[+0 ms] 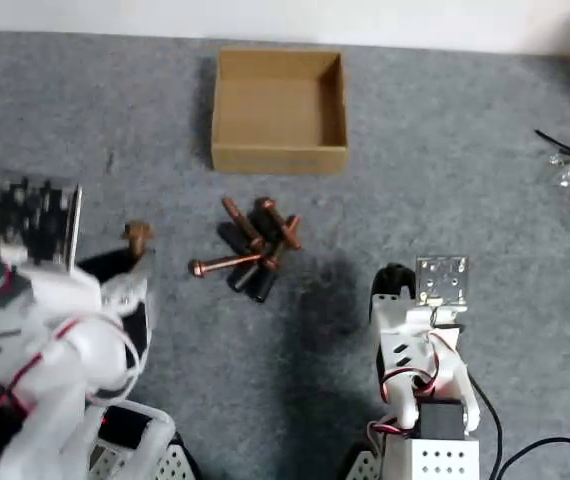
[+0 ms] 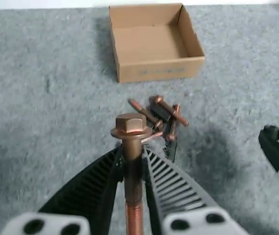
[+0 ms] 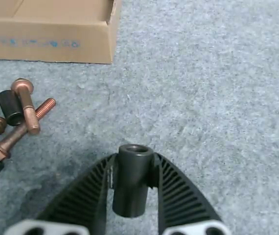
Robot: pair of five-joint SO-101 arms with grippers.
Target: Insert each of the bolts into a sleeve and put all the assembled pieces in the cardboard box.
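Grey desk (image 1: 65, 120): the left gripper (image 2: 133, 154) clasps a bolt (image 2: 130, 128), the right gripper (image 3: 134, 161) a sleeve (image 3: 131, 186). We judge insertion is next, which calls for bringing the grippers together with the bolt in line with the sleeve.

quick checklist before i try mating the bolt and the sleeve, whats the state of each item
1. left jaws clamped on bolt: ok
2. right jaws clamped on sleeve: ok
3. sleeve bore open, facing away from the wrist: ok
4. threaded end of bolt leading: not ok, the head sticks out front
5. bolt lined up with sleeve: not ok, the arms are apart
6. cardboard box empty and ready: ok
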